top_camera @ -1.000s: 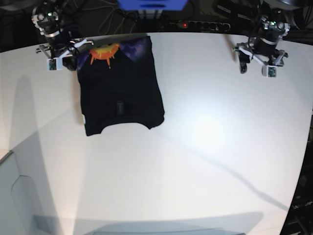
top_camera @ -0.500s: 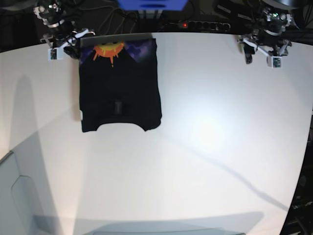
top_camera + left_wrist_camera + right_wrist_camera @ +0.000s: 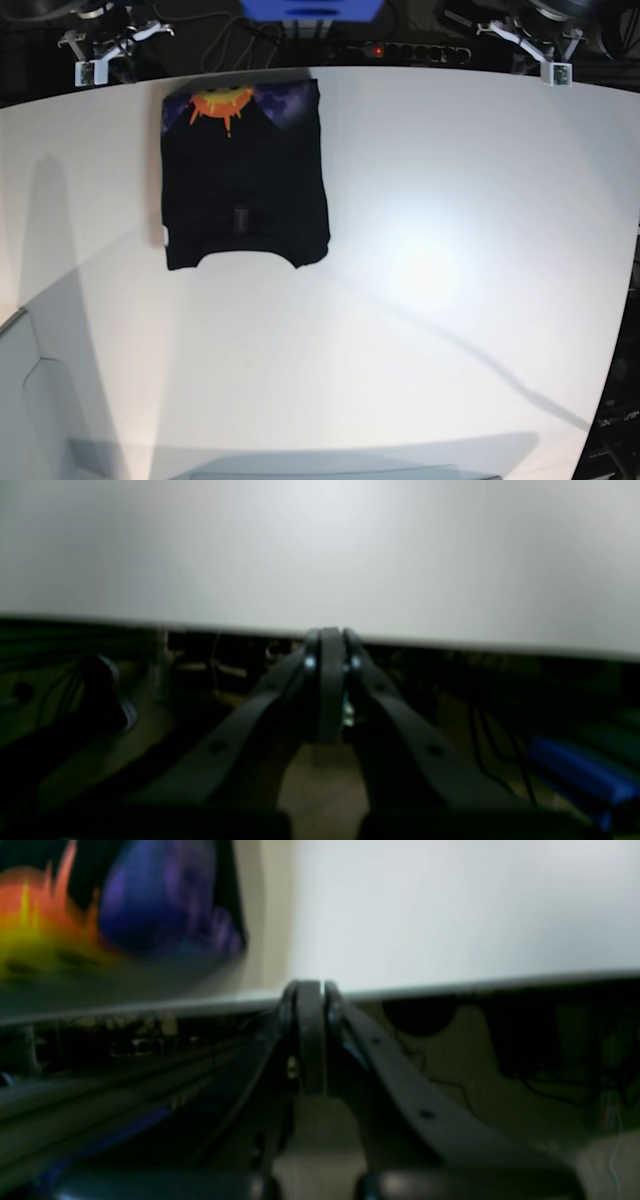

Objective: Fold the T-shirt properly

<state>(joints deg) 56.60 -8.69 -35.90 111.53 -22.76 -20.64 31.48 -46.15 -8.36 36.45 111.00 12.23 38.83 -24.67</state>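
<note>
**Folded shirt down, both arms parked off the far edge**

Lay flat near the far edge of the white bench (image 3: 420, 300), toward the right arm's side: the black T-shirt (image 3: 245, 185), folded into a compact rectangle, orange sunburst and purple-blue print (image 3: 222, 103) showing along its far strip, small white tag (image 3: 165, 236) peeking at one side edge. Touched by neither arm.

Sat beyond the bench edge over the dark cable clutter: the left tool (image 3: 327, 645), jaws pressed together on nothing, and the right tool (image 3: 310, 990), likewise together and empty — just past the printed end of the shirt in its wrist view.

Judged from this layout: folding essentially done, retreat the step in hand. Best done by keeping both tools high and clear of the cloth, so no fingertip catches the far hem and drags the fold open. Worth checking the near edge — slightly scalloped there, corners lower than the middle — before calling it tidy. Hard to read layer alignment from above; black on black.
</note>
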